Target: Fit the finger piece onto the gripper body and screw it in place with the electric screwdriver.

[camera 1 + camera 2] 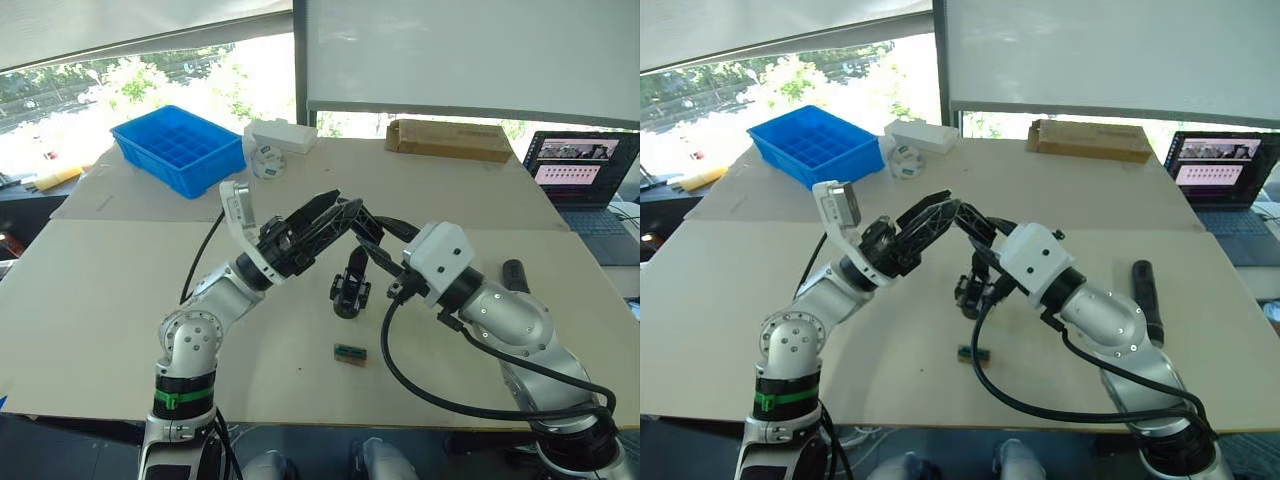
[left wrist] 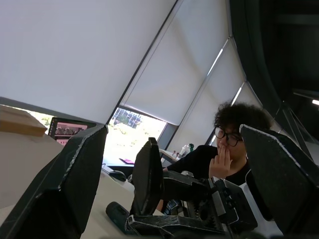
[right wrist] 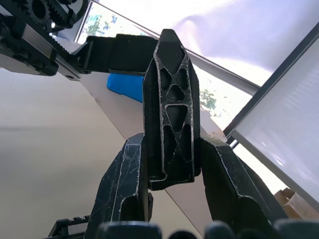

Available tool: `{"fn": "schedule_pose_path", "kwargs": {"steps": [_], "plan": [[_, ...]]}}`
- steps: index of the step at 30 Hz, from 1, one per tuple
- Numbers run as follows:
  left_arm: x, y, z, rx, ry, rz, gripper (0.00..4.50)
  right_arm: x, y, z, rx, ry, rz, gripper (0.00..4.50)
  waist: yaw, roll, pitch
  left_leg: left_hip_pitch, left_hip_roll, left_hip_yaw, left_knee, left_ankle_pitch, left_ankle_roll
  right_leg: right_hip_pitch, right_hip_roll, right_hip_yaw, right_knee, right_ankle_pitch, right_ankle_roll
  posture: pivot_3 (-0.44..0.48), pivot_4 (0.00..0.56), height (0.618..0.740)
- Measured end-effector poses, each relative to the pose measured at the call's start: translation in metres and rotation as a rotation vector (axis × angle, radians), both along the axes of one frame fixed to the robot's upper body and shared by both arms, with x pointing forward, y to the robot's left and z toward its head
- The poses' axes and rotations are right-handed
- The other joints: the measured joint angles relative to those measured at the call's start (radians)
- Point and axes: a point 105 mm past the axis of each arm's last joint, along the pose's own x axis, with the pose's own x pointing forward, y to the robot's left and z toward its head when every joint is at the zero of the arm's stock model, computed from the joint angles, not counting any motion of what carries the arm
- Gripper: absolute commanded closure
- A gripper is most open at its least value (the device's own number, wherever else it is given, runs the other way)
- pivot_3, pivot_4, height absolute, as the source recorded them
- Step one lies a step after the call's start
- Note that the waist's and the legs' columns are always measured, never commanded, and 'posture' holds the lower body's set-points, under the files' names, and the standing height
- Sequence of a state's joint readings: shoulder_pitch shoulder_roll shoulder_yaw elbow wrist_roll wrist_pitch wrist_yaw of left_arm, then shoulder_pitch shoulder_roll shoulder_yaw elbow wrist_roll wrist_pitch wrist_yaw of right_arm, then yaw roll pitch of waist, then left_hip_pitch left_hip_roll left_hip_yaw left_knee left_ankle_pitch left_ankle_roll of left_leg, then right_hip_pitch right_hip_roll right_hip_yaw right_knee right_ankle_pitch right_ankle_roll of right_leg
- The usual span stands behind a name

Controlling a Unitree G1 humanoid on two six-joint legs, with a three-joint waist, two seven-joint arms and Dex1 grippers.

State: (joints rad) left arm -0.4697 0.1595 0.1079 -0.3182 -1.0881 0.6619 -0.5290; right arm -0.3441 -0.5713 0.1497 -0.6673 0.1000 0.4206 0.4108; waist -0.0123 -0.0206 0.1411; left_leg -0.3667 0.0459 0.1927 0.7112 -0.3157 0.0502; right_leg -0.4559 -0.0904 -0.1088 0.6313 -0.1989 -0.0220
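Right gripper (image 3: pixel 169 164) clamps the finger piece (image 3: pixel 170 107) by its wide base — long axis in line with the fingers, tip pointing away from the wrist. Left gripper (image 1: pixel 335 205) spread wide, empty. Gripper body (image 1: pixel 350 290) mid-frame on table (image 1: pixel 100 290), screwdriver (image 1: pixel 1147 300) right.

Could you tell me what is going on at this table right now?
The robot is partway through an assembly job. Its right pincer is shut on the finger piece, held up above the table near the open left pincer. The gripper body stands on the table just below them, not yet fitted. The electric screwdriver lies untouched on the robot's right. A small green-brown block lies nearer the robot, and a person sits watching in the background.
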Motion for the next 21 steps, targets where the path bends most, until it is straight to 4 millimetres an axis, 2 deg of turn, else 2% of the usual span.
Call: {"fn": "schedule_pose_path", "kwargs": {"steps": [5, 7, 9, 12, 16, 19, 20, 21], "plan": [[-0.0074, -0.0055, -0.0054, -0.008, 0.025, -0.017, 0.0, -0.001, 0.0031, -0.0023, -0.01, 0.009, 0.015, 3.38, 0.0, 0.0, 0.0, 0.0, 0.0, 0.0, 0.0, 0.0, 0.0, 0.0, 0.0, 0.0, 0.0, 0.0, 0.0, 0.0, 0.15, 0.74], [-0.0069, -0.0051, -0.0049, -0.011, 0.025, -0.011, 0.52, -0.0013, 0.0041, -0.003, -0.014, 0.009, 0.018, 3.38, 0.0, 0.0, 0.0, 0.0, 0.0, 0.0, 0.0, 0.0, 0.0, 0.0, 0.0, 0.0, 0.0, 0.0, 0.0, 0.0, 0.15, 0.74], [-0.0065, -0.0046, -0.0045, -0.014, 0.023, -0.006, 1.27, -0.0011, 0.0043, -0.0033, -0.014, 0.011, 0.017, 3.38, 0.0, 0.0, 0.0, 0.0, 0.0, 0.0, 0.0, 0.0, 0.0, 0.0, 0.0, 0.0, 0.0, 0.0, 0.0, 0.0, 0.15, 0.74], [-0.0049, -0.0033, -0.0052, -0.015, 0.027, 0.008, 2.74, -0.0041, 0.0062, -0.0014, -0.019, 0.0, 0.027, 3.38, 0.0, 0.0, 0.0, 0.0, 0.0, 0.0, 0.0, 0.0, 0.0, 0.0, 0.0, 0.0, 0.0, 0.0, 0.0, 0.0, 0.15, 0.74], [-0.0021, -0.0019, -0.0058, -0.018, 0.034, 0.029, 4.48, -0.007, 0.0079, 0.0018, -0.031, -0.021, 0.034, 3.38, 0.0, 0.0, 0.0, 0.0, 0.0, 0.0, 0.0, 0.0, 0.0, 0.0, 0.0, 0.0, 0.0, 0.0, 0.0, 0.0, 0.15, 0.74], [0.0003, -0.0022, -0.0073, -0.021, 0.042, 0.041, 4.5, -0.006, 0.0078, 0.0001, -0.033, -0.007, 0.032, 3.38, 0.0, 0.0, 0.0, 0.0, 0.0, 0.0, 0.0, 0.0, 0.0, 0.0, 0.0, 0.0, 0.0, 0.0, 0.0, 0.0, 0.15, 0.74], [0.0006, -0.0025, -0.0073, -0.025, 0.043, 0.043, 4.5, -0.0061, 0.0078, -0.0003, -0.034, -0.002, 0.036, 2.36, 0.001, 0.0, 0.0, 0.0, 0.0, 0.0, 0.0, 0.0, 0.0, 0.0, 0.0, 0.0, 0.0, 0.0, 0.0, 0.0, 0.15, 0.74], [0.0009, -0.0022, -0.0067, -0.033, 0.042, 0.045, 4.5, -0.0073, 0.0084, -0.0005, -0.029, 0.011, 0.054, 2.0, 0.001, 0.0, 0.0, 0.0, 0.0, 0.0, 0.0, 0.0, 0.0, 0.0, 0.0, 0.0, 0.0, 0.0, 0.0, 0.0, 0.15, 0.74]]}}
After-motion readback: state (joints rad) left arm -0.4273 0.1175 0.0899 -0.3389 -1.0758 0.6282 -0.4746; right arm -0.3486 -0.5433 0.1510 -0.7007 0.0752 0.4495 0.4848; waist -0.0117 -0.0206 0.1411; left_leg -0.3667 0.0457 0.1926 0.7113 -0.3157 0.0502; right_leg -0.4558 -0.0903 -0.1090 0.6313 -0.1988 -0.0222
